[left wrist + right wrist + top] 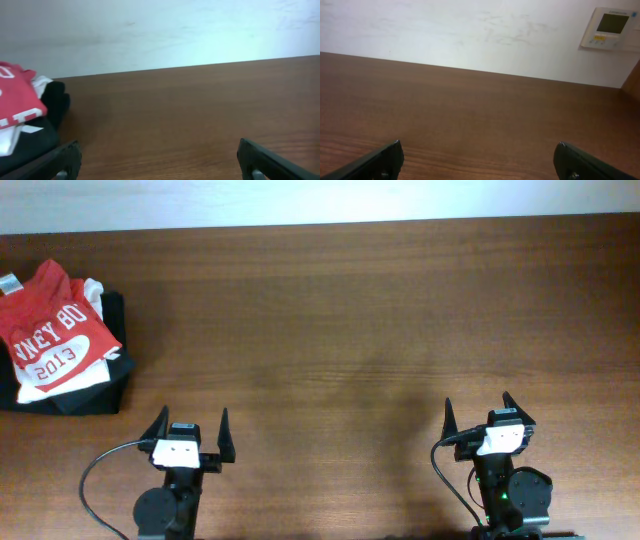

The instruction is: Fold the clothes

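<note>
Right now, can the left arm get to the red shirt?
Probably yes. The left end effector is open and empty, only bare table lies between it and the red shirt, and the shirt sits uncovered on top of the white garment and black garment. It may be a stretch sideways.

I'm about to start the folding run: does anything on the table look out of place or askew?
Yes: the red T-shirt lies crumpled and skewed atop a white garment and a black garment, bunched at the far left edge of the table rather than spread flat. Nothing else stands out.
</note>
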Action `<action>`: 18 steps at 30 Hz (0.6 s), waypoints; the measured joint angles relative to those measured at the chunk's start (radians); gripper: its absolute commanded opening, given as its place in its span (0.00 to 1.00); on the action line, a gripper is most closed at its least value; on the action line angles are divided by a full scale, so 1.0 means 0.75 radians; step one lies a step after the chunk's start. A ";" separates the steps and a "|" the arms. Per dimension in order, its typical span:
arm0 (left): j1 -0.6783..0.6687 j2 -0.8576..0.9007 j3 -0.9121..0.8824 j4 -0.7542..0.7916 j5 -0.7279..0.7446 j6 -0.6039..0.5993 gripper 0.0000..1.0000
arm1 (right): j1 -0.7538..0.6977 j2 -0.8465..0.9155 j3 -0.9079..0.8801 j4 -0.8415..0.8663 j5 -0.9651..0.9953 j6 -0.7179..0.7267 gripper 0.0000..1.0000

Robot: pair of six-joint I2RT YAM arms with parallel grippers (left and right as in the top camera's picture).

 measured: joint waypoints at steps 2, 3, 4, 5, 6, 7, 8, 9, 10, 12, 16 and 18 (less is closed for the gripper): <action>-0.026 0.000 0.000 0.000 0.000 0.000 0.99 | 0.000 0.000 0.000 0.000 0.000 0.000 0.99; -0.036 0.000 0.000 0.000 0.001 0.000 0.99 | 0.000 0.000 0.000 0.000 0.000 -0.001 0.99; -0.042 0.000 0.000 0.000 0.001 0.000 0.99 | 0.000 0.000 0.000 0.000 0.000 0.001 0.99; -0.043 0.000 0.000 0.000 0.001 0.000 0.99 | 0.000 0.000 0.000 0.000 0.000 -0.001 0.99; -0.043 0.000 0.000 0.000 0.000 0.000 0.99 | 0.000 0.000 0.000 0.000 0.000 0.000 0.99; -0.044 0.000 0.000 0.000 0.001 0.000 0.99 | 0.000 0.000 0.000 0.000 0.000 0.000 0.99; -0.044 0.000 0.000 0.000 0.000 0.000 0.99 | 0.000 0.000 0.000 0.000 0.000 0.000 0.99; -0.044 0.000 0.000 0.000 0.001 0.000 0.99 | 0.000 0.000 0.000 0.000 0.000 0.000 0.99; -0.043 0.000 0.000 0.000 0.001 0.000 0.99 | 0.000 0.000 0.000 0.000 0.000 -0.001 0.99; -0.044 0.000 0.000 -0.001 0.001 0.000 0.99 | 0.000 0.000 0.000 0.000 0.000 -0.001 0.99; -0.044 0.000 0.000 0.000 0.001 0.000 0.99 | 0.000 0.000 0.000 0.000 0.000 -0.001 0.99; -0.043 0.000 0.000 0.000 0.001 0.000 0.99 | 0.000 0.000 0.000 0.000 0.000 0.000 0.99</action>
